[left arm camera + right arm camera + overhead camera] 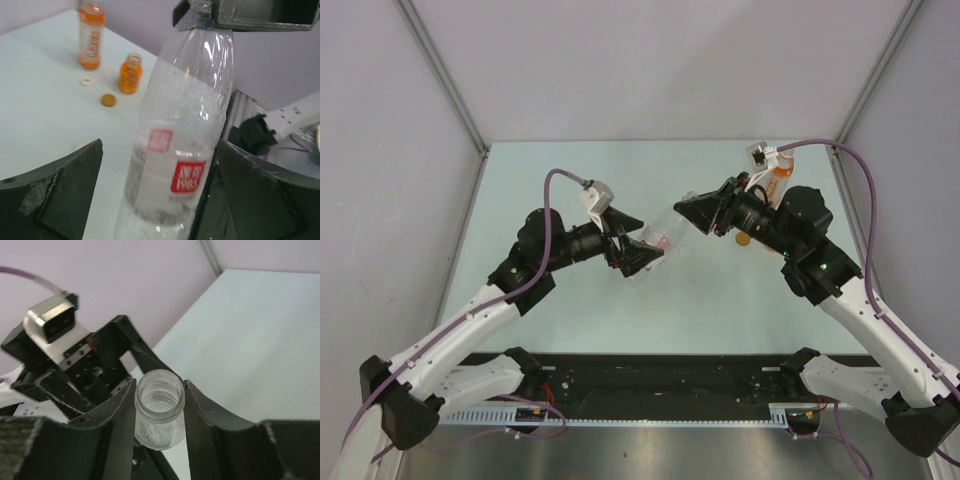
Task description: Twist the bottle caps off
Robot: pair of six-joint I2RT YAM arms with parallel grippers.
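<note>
One: Three bottles in sight, yet only the clear bottle [180,150] in play. Worth asking how to handle it?

Two: Looks light, thin-walled and soft through the belly, so likely to dent or slip under a hard squeeze. Better taken at the neck, stiff with its thread ring, or low on the labelled part with gentle pressure.

One: And where now?

Two: Leans tilted over the middle of the worktop [45,100], between both arms. Cannot tell whether the base touches down.

One: Right pincer [160,407]?

Two: Pressed in on the neck, one finger on each side, just under the mouth. Shows no cap there in the right wrist view, only an open rim.

One: Left pincer [159,165]?

Two: Spread wide, flanking the belly. Stands plainly apart from the plastic on one side; too close to call on the other. Grips nothing, by the look of it.

One: Anything else?

Two: Toward the far right corner, tall orange bottle [91,37] and short orange bottle [130,75] near each other, with white cap [87,81] and orange cap [108,100] lying loose on the worktop beside them.
</note>
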